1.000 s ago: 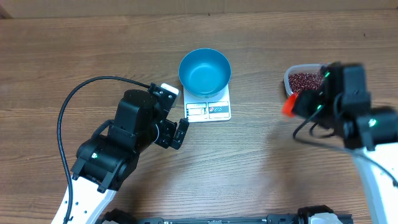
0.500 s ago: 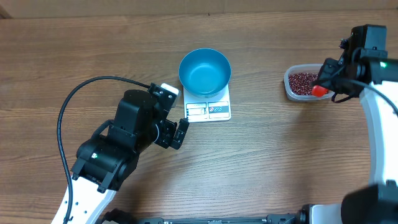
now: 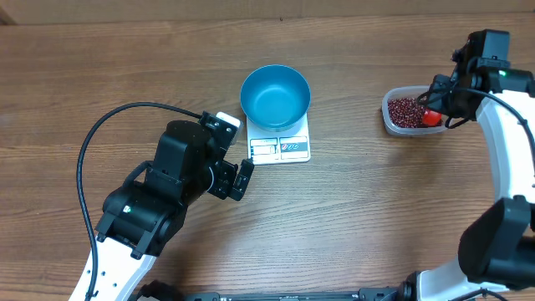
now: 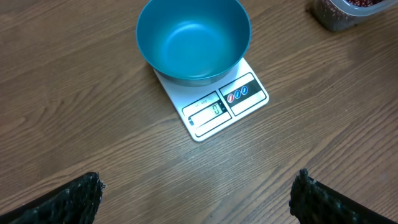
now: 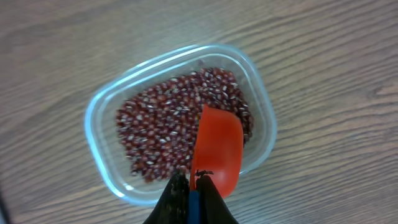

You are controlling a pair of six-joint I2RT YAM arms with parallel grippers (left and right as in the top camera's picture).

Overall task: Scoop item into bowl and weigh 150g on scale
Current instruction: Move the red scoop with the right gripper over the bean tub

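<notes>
Beans [image 5: 161, 134], far too many to count, lie in one loose dark red heap inside one clear plastic tub [image 5: 93, 124], directly ahead of the right gripper [image 5: 189, 199]. That gripper's two jaws are pressed together on the handle of one red scoop [image 5: 217, 149], which juts forward from them. The scoop's cup end lies over the beans toward the right side of the tub. Whether it touches the heap or sits just above it cannot be told. The tub stands on the wooden table [image 3: 351, 217].

The left gripper [image 4: 198, 183] hangs with its two jaws spread wide apart, only bare wood showing between them. Ahead of those jaws, roughly centred between them, sits one white scale [image 4: 224, 106], with its display panel on the edge nearest the jaws. One blue bowl [image 4: 193, 40] stands on the far part of the scale, beyond the panel, and its inside shows plain blue. The tub appears far ahead and to the right of the left jaws, well apart from them. One black cable [image 3: 92, 142] loops out from the left arm.
</notes>
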